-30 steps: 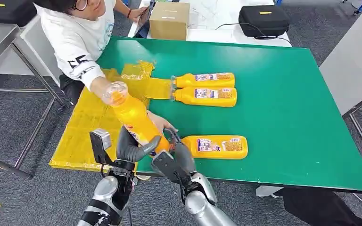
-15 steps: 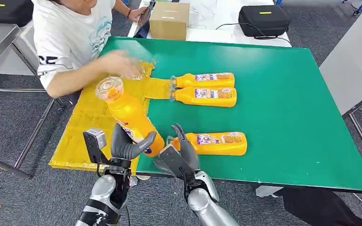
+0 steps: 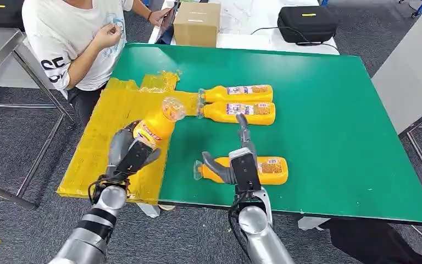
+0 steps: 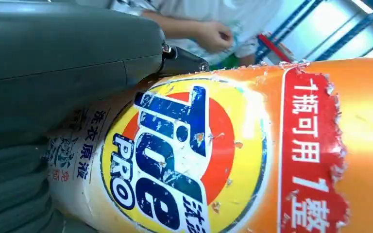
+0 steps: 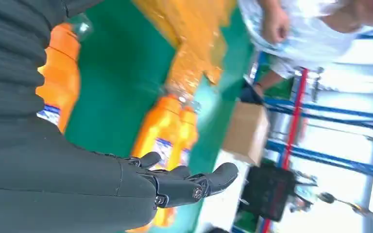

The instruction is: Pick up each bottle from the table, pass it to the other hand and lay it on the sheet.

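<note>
Detergent bottle (image 3: 153,131) sits gripped in your left hand (image 3: 127,155), tilted low over the yellow sheet (image 3: 100,144), likely ready for laying down. Your right hand (image 3: 242,159), fingers wide and empty, hovers beside that sheet, above another bottle (image 3: 255,170).

A green table (image 3: 335,110) stands on dark grey carpet (image 3: 11,148). A white table (image 3: 242,22) behind it bears a cardboard box (image 3: 198,23) and a black case (image 3: 307,23). A metal-framed table (image 3: 0,47) at the far left carries another black case (image 3: 3,11), and a pale tabletop (image 3: 412,71) stands at the right. A person in a white shirt (image 3: 71,38) sits at the green table's far left corner
</note>
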Available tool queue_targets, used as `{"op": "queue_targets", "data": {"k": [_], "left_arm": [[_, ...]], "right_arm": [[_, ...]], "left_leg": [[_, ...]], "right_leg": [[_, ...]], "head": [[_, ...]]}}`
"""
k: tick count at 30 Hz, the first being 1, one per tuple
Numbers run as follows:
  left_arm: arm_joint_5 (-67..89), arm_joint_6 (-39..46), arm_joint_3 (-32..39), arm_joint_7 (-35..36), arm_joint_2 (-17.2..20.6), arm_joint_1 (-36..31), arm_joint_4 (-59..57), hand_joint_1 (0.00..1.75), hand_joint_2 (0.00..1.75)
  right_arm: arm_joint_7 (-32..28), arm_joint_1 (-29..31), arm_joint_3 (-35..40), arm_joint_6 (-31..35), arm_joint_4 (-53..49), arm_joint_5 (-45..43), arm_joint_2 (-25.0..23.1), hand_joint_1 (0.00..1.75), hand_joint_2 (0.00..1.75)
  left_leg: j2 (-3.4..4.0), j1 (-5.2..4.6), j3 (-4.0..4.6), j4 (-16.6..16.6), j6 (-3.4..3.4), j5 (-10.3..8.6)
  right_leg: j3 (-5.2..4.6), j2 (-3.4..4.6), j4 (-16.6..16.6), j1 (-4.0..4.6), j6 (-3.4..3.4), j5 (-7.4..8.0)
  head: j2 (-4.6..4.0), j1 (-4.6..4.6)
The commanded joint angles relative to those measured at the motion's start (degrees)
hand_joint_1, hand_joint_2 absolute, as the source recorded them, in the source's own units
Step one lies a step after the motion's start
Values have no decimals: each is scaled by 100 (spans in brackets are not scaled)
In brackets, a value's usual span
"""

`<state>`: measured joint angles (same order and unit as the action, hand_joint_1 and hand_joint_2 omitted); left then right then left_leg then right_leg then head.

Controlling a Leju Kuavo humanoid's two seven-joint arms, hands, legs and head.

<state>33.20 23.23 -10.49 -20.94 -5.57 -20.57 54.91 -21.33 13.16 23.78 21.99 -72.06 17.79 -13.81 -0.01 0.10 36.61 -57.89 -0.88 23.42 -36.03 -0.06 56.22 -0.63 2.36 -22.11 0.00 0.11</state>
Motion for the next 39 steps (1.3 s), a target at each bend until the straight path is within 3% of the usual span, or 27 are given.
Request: {"op": "queue_targets", "data": {"k": [1, 8, 12, 15, 22, 33, 34, 35, 39], "left_arm": [[477, 151, 74, 177, 320, -727, -1309, 175, 175], [2167, 621, -100, 567, 1022, -1470, -2928, 175, 175], [2951, 161, -442, 643, 1391, -1728, -3398, 175, 175], [2993, 140, -453, 605, 1407, -1734, -3435, 175, 175], [3829, -863, -1241, 279, 1687, -2042, -3786, 175, 175], [4091, -709, -1506, 267, 1630, -2074, -3841, 175, 175], [4108, -600, -1512, 316, 1602, -2058, -3839, 80, 175], [4054, -601, -1468, 283, 1564, -2050, -3848, 0, 175], [4024, -562, -1448, 256, 1539, -2026, -3829, 0, 175]], "right_arm": [[-159, -11, -226, 79, -437, -184, 148, 0, 175], [-176, 176, -308, -114, -243, -405, 221, 0, 175], [-266, 350, -274, -278, 17, -484, 190, 0, 175], [-270, 371, -275, -291, 47, -491, 187, 0, 175], [-356, 595, -178, -586, 343, -611, 171, 0, 175], [-364, 726, -58, -719, 596, -616, 148, 0, 175], [-364, 751, -41, -742, 647, -619, 144, 0, 175], [-364, 773, -22, -765, 689, -611, 148, 0, 175], [-361, 797, -15, -778, 736, -605, 149, 0, 175]], "left_leg": [[-12, 1, -21, 4, 3, 6], [4, 4, -19, 4, 6, 4], [9, 7, -31, 0, 10, 11], [17, 9, -37, -2, 11, 15], [11, 8, -22, 1, 7, 5], [21, 7, -53, 5, 11, 12], [16, 6, -45, 6, 10, 7], [14, 5, -39, 6, 8, 4], [15, 7, -49, 6, 9, 6]], "right_leg": [[25, -11, -2, 1, -5, -11], [20, 5, -2, 4, -8, -3], [27, 10, 4, 7, -12, -9], [33, 12, 7, 8, -11, -14], [23, 12, 2, 5, -7, -3], [43, 19, 4, 6, -12, -7], [38, 15, 4, 4, -9, -3], [32, 14, 5, 2, -8, -1], [41, 14, 5, 5, -9, -3]], "head": [[0, 0], [0, 0], [0, 0], [0, 0], [0, 2], [0, 0], [0, 2], [0, 2], [0, 0]]}}
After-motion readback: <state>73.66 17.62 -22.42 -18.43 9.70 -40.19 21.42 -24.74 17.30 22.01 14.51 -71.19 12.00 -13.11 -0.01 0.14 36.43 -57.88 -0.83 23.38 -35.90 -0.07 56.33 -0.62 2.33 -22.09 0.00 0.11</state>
